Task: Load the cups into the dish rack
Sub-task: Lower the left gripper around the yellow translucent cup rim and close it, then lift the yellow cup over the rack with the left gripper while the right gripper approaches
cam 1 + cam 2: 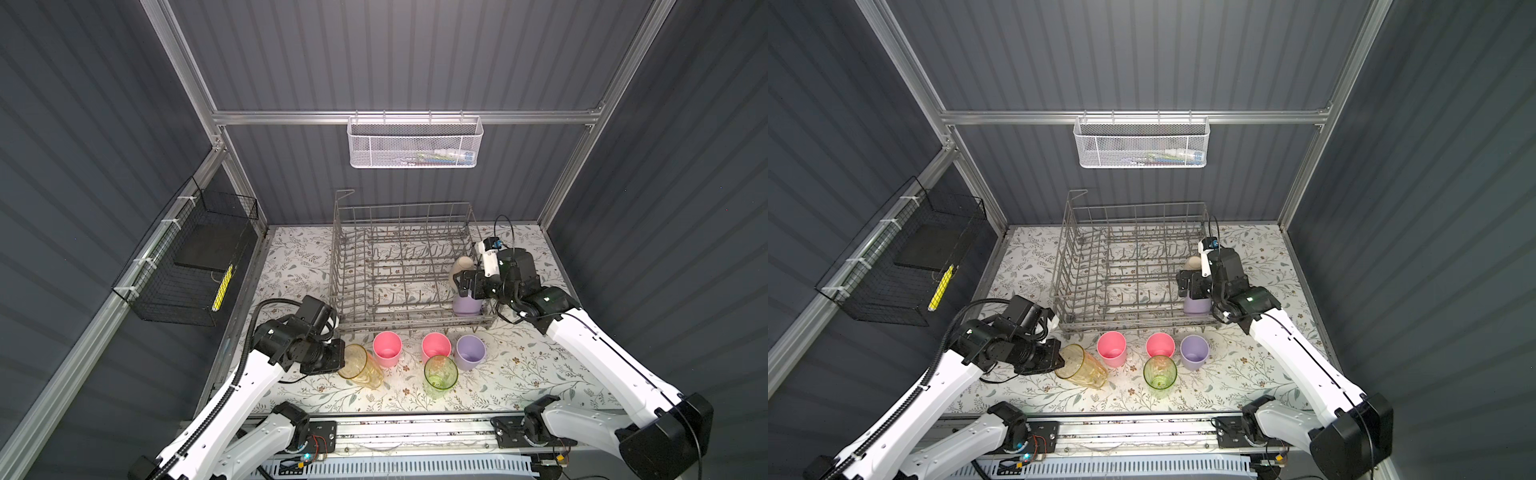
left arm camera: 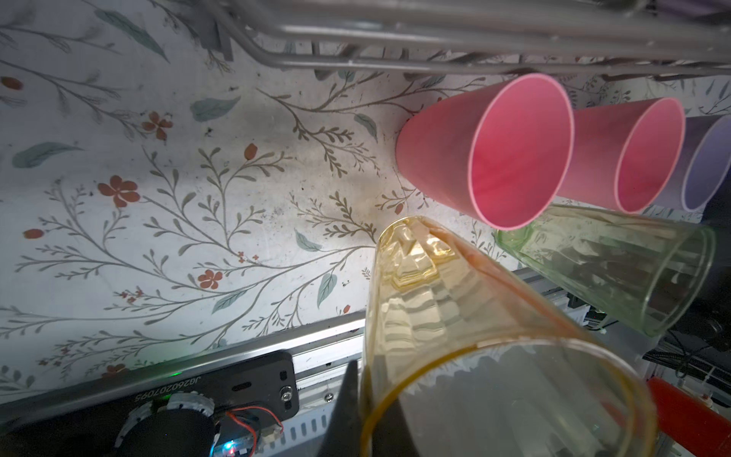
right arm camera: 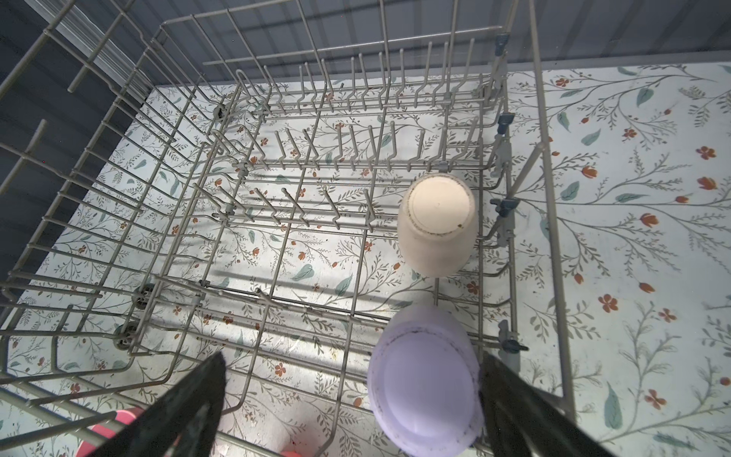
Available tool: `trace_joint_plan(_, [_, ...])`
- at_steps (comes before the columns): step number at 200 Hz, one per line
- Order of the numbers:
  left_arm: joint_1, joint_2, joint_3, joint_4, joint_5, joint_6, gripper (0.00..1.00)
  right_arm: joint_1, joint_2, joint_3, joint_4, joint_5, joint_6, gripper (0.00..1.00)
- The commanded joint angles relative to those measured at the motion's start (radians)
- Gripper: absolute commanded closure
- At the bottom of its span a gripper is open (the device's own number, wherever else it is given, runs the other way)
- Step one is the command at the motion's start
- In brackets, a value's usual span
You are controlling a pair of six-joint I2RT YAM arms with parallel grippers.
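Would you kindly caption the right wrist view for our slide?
Open right gripper over inverted lilac cup, inverted beige cup beyond, both in the dish rack.

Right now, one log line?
left gripper: shut on yellow cup | right gripper: open above lilac cup | dish rack: beige cup, lilac cup

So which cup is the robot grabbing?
The clear yellow cup, tilted, its rim pinched by the left gripper. The pink cups, lilac cup and green cup nearby stand upright, untouched.
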Motion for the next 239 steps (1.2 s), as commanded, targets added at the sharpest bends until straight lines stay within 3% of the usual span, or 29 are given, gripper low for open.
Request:
trace_joint_plan(1, [-0.003,-0.035,0.134,-0.124,-0.021,0.062,1.0,0.002,0.002,-0.001,0.013,-0.011,0.007,0.01])
trace_joint_plan(32, [-0.003,-0.032,0.34,-0.142,-0.004,0.091,1.0,0.002,-0.007,-0.006,0.024,-0.053,0.015,0.01])
trace_joint_plan(66, [-0.003,-0.004,0.476,0.048,-0.01,0.069,1.0,-0.006,-0.03,-0.027,0.121,-0.181,0.059,0.01])
trace_joint_plan(97, [-0.003,0.052,0.353,0.441,0.121,-0.058,1.0,-0.029,-0.093,-0.041,0.204,-0.328,0.129,0.01])
trace_joint_plan(112, [-0.001,0.083,0.292,0.651,0.211,-0.127,1.0,-0.054,-0.124,-0.067,0.265,-0.459,0.18,0.01])
trace_joint_plan(152, [0.071,0.196,0.201,1.039,0.384,-0.258,1.0,-0.157,-0.202,-0.178,0.531,-0.705,0.402,0.01])
trace_joint_plan(176, [0.155,0.266,0.114,1.361,0.513,-0.452,1.0,-0.197,-0.218,-0.215,0.609,-0.766,0.464,0.01])
trace_joint_plan(239, [0.155,0.42,0.044,1.776,0.599,-0.679,1.0,-0.208,-0.139,-0.269,0.852,-0.833,0.618,0.01])
